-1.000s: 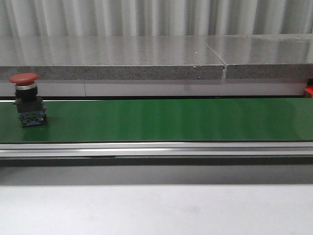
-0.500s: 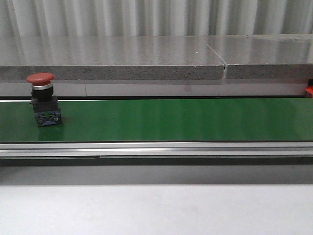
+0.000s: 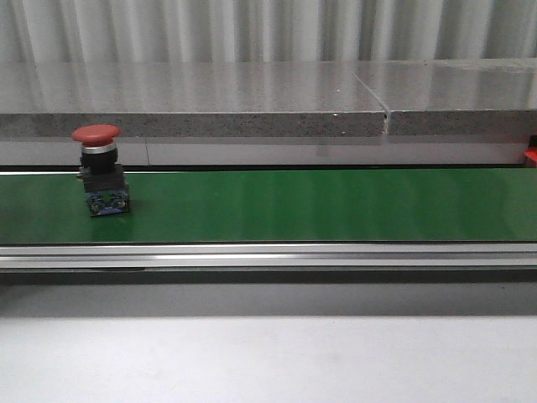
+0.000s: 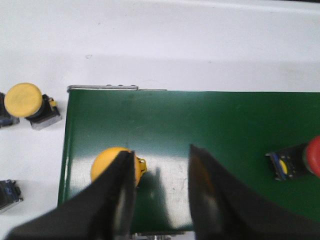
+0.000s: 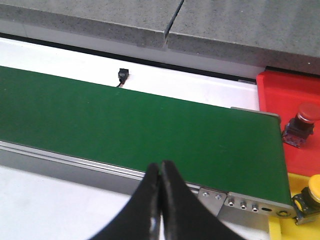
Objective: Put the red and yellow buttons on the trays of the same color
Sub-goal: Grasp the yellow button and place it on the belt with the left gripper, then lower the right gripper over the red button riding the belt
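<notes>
The left hand [image 4: 159, 192] stood wide apart over the end of the green belt [image 4: 210, 125], holding nothing. A yellow button [image 4: 112, 162] lay on the belt just beside its one finger, half hidden by it, so the button sat outside the gap, not between the fingers; to take it the hand would have needed to shift toward that side. A red button [image 3: 101, 168] stood upright on the belt, at about nine o'clock of the belt in the front view; in the left wrist view it stood near three o'clock, well apart from the hand. The left arm looked the nearer to both.

The right hand [image 5: 159, 172] was closed with nothing in it, above the belt's other end, beside the red tray [image 5: 285, 90] and the yellow tray [image 5: 285, 227], each already carrying a button. Three more buttons sat off the belt on the white desk [image 4: 150, 40]. Nothing blocked the path along the belt.
</notes>
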{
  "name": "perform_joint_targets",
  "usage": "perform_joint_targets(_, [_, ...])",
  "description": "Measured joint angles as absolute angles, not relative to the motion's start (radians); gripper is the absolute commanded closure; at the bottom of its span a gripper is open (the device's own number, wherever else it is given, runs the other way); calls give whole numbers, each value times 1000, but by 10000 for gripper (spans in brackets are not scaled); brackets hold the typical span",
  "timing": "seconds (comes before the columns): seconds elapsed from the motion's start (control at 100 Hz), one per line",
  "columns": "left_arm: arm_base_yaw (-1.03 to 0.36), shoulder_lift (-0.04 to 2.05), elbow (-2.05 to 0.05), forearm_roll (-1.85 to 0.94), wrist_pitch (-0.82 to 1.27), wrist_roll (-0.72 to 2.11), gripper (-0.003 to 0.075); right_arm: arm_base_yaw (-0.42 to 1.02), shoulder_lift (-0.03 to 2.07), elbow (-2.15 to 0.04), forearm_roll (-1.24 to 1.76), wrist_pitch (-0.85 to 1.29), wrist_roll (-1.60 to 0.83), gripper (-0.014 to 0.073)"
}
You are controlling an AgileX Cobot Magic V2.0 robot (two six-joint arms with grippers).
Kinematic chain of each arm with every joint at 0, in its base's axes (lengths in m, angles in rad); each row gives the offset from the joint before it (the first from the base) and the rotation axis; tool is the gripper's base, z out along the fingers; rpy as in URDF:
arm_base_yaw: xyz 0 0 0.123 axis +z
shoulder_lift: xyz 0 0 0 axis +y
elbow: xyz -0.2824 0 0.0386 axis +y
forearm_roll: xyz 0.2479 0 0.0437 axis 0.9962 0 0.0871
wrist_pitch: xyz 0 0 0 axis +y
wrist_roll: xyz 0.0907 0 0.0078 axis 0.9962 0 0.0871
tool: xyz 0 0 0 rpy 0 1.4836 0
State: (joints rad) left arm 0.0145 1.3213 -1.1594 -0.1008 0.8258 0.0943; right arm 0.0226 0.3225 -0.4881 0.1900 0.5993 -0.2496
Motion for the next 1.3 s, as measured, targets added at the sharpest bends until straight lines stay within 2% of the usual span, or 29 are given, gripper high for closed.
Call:
perform_joint_targets(0.03, [-1, 1295, -1144, -101, 816, 97, 745, 23, 322, -488, 190, 599, -250, 652])
perform_joint_targets(0.46, [-181, 963, -897, -65, 700, 146, 741, 23, 322, -488, 190, 599, -250, 652])
perform_joint_targets(0.72, [-187, 721, -732, -65, 675, 119, 741, 23, 322, -488, 190, 599, -250, 652])
perform_joint_targets(0.97, [-187, 480, -618, -72, 735, 118, 741, 23, 322, -488, 190, 602, -250, 652])
perform_joint_targets(1.13, [-187, 404, -593, -74, 763, 117, 741, 53, 330, -508, 190, 617, -250, 652])
perform_joint_targets(1.3, [-187, 391, -587, -74, 770, 117, 741, 122, 434, -564, 190, 629, -250, 650])
